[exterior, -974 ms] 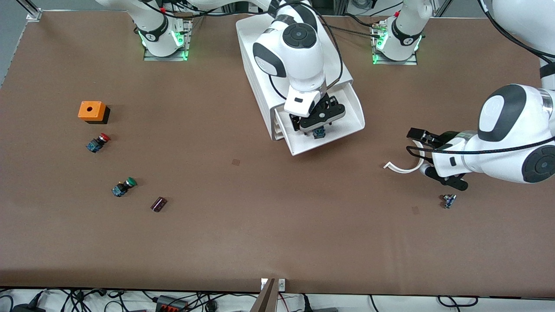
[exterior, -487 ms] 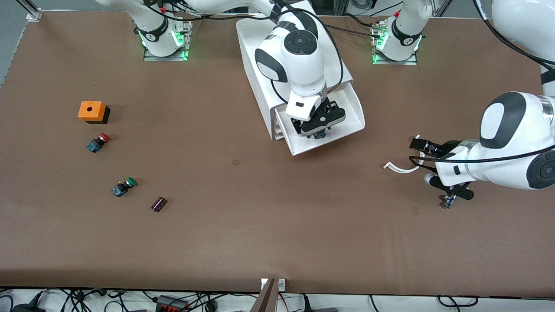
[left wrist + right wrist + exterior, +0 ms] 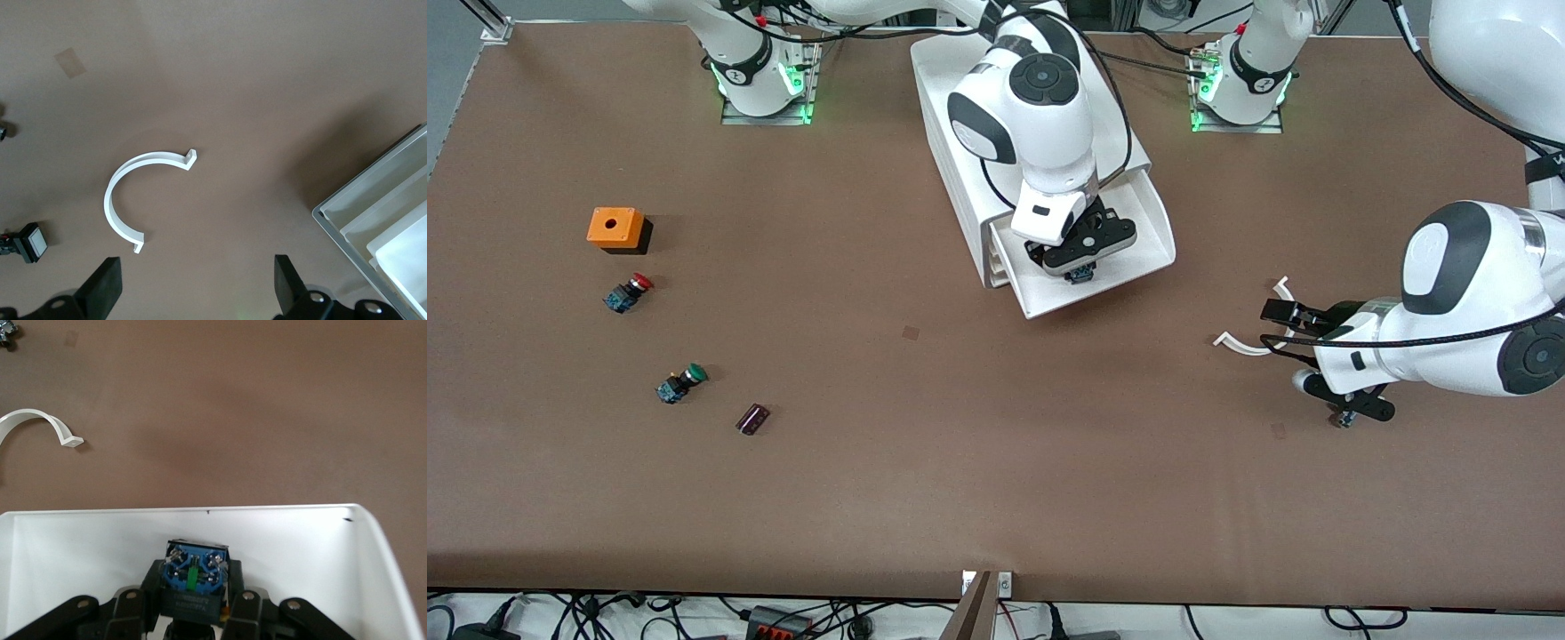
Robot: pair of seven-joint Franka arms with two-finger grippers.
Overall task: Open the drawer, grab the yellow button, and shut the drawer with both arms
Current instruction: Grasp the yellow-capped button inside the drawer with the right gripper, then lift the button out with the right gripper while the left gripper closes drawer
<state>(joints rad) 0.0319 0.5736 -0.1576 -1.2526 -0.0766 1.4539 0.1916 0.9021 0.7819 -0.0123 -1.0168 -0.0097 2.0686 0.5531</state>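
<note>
The top drawer (image 3: 1134, 267) of the white cabinet (image 3: 951, 169) is pulled open toward the front camera. My right gripper (image 3: 1080, 269) is down in it, shut on the button (image 3: 1083, 275). In the right wrist view the fingers (image 3: 235, 581) clamp the button's blue and black body (image 3: 195, 565) inside the drawer's white wall (image 3: 80, 533). The cap is mostly hidden. My left gripper (image 3: 1347, 414) is open and empty, high over the table toward the left arm's end. In the left wrist view (image 3: 197, 277) only bare table lies between its fingers.
A white curved strip (image 3: 1249, 345) (image 3: 117, 193) and a small electrical part (image 3: 1343, 420) (image 3: 30, 242) lie by the left gripper. Toward the right arm's end lie an orange box (image 3: 611, 228), a red-capped button (image 3: 628, 292), a green-capped button (image 3: 680, 382) and a small dark part (image 3: 752, 419).
The left arm has shifted, bringing its gripper down over the small electrical part. The right gripper has stayed in the drawer on the button, barely moving.
</note>
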